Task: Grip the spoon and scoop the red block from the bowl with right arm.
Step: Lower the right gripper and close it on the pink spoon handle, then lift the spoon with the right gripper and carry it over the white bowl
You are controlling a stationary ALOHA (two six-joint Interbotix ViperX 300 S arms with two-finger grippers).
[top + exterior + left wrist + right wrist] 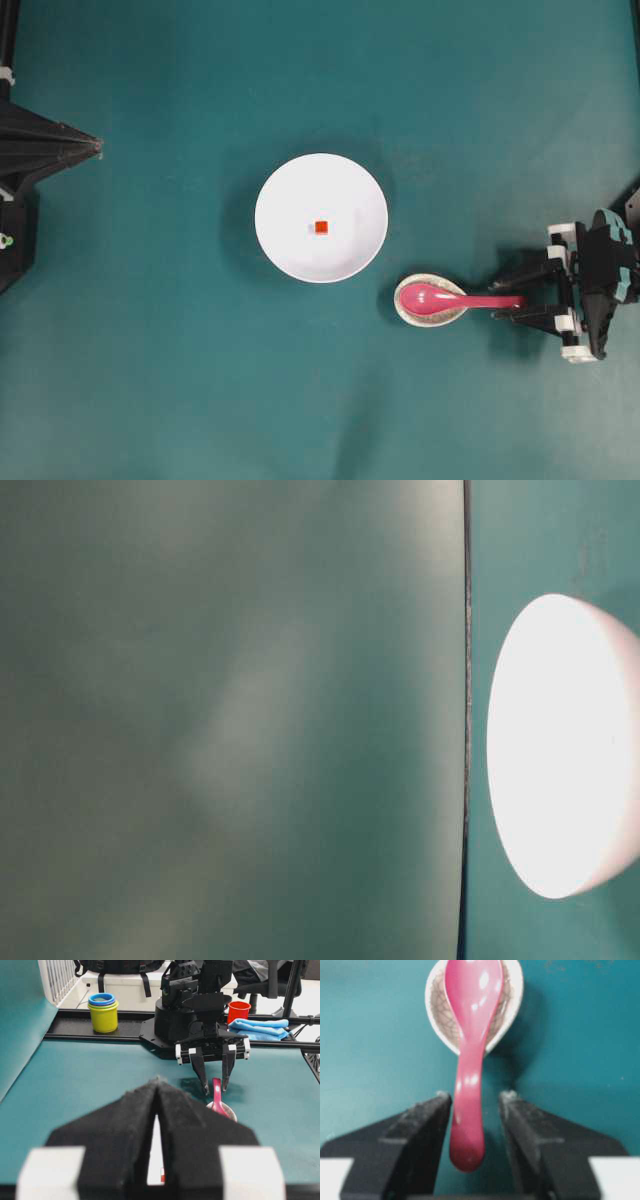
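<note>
The magenta-pink spoon [445,298] lies with its scoop in the speckled beige spoon rest [412,314], handle pointing right. My right gripper [518,299] is open with the handle's end between its jaws. In the right wrist view the spoon [470,1035] runs down between the fingers [425,1120]; it sits close against the left one, with a gap to the right one. The white bowl [290,200] holds the tiny red block [321,227] at its middle. My left gripper [98,147] is shut and empty at the far left.
The bowl [560,745] fills the right of the table-level view. Beyond the table's far edge in the left wrist view stand stacked yellow and blue cups [103,1012], a red cup [238,1010] and a blue cloth [262,1027].
</note>
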